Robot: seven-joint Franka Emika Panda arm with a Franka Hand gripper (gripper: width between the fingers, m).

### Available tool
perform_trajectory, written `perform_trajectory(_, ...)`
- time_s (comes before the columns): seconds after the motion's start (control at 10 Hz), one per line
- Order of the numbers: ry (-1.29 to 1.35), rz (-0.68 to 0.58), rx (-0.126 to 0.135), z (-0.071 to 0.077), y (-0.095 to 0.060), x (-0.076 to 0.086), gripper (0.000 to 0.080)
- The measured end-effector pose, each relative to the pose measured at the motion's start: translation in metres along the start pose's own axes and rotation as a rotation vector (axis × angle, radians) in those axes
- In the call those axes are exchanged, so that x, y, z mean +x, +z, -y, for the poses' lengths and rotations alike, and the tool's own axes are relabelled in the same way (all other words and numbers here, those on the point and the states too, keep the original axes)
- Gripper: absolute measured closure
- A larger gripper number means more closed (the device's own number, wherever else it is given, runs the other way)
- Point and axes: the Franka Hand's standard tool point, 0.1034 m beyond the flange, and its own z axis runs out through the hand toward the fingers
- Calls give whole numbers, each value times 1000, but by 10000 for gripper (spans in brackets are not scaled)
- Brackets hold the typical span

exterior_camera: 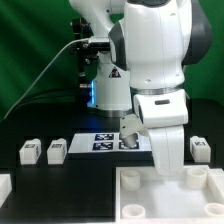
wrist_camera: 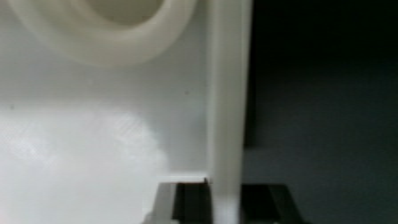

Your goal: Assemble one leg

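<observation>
Across the exterior view's middle the arm (exterior_camera: 150, 50) blocks much. We cannot see the fingertips there, and part of the marker board (exterior_camera: 100, 142) is covered. At the near left edge a white piece (exterior_camera: 5, 185) is cut off; we cannot name it.

Only the wrist view shows the gripper's fingertips. Its dark fingers (wrist_camera: 178, 203) stand either side of a thin upright wall of the tray (wrist_camera: 107, 130), near a round socket (wrist_camera: 121, 28). Pinching or merely straddling, we cannot tell. Black table (wrist_camera: 329, 120) gives open room beyond that wall.

First leg (exterior_camera: 30, 151) and second leg (exterior_camera: 57, 151) sit side by side at the exterior view's left, third leg (exterior_camera: 200, 150) at its right. All three are untouched.
</observation>
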Motion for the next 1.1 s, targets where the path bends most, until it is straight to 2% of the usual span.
perform_trajectory(0.3, 2, -2, -10, 0, 0, 0, 739)
perform_trajectory(0.4, 2, -2, -9, 0, 0, -1, 646)
perform_trajectory(0.5, 3, -2, -9, 0, 0, -1, 511)
perform_trajectory(0.6, 4, -1, -9, 0, 0, -1, 511)
perform_trajectory(0.7, 4, -1, -9, 0, 0, -2, 297)
perform_trajectory(0.8, 5, -1, -9, 0, 0, -2, 197)
perform_trajectory(0.9, 6, -1, -9, 0, 0, -2, 164)
perform_trajectory(1.1, 6, -1, -9, 0, 0, -3, 152)
